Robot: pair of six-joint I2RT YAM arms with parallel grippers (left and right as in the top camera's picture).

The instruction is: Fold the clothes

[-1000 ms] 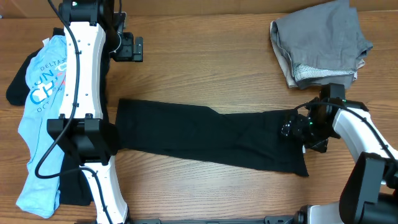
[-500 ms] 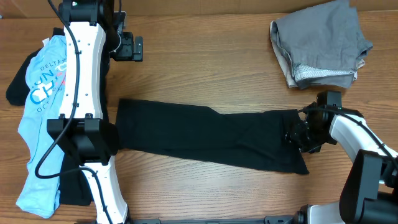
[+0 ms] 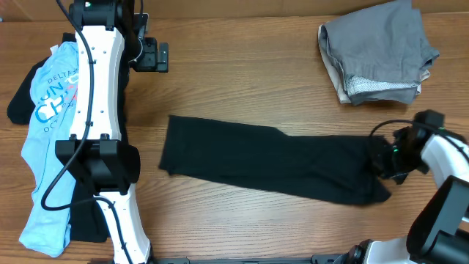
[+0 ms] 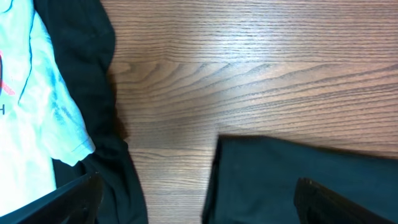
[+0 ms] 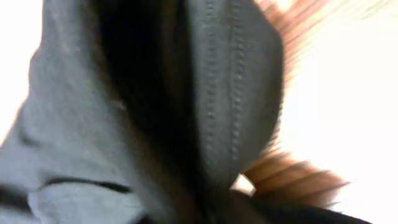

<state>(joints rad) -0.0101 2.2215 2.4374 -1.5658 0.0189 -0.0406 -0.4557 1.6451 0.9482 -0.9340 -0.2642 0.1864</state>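
Observation:
The clothes in play are a black T-shirt [image 3: 271,165] lying as a long folded strip across the table middle. My right gripper [image 3: 382,163] is shut on its right end, where the cloth bunches up. Dark stitched fabric [image 5: 124,112] fills the blurred right wrist view and hides the fingers. My left gripper [image 3: 152,56] hangs open at the back left, holding nothing. In the left wrist view the strip's left end [image 4: 298,180] lies at the lower right, and the left gripper [image 4: 199,202] stands wide above bare wood.
A light blue printed T-shirt [image 3: 44,110] [image 4: 25,93] lies on black pieces [image 3: 18,103] [image 4: 93,74] along the left edge, partly under the left arm. A folded grey pile [image 3: 377,51] sits at the back right. Bare wood shows between them.
The right gripper has closed on the black strip's right end and dragged the whole strip to the right. The left arm has not moved.

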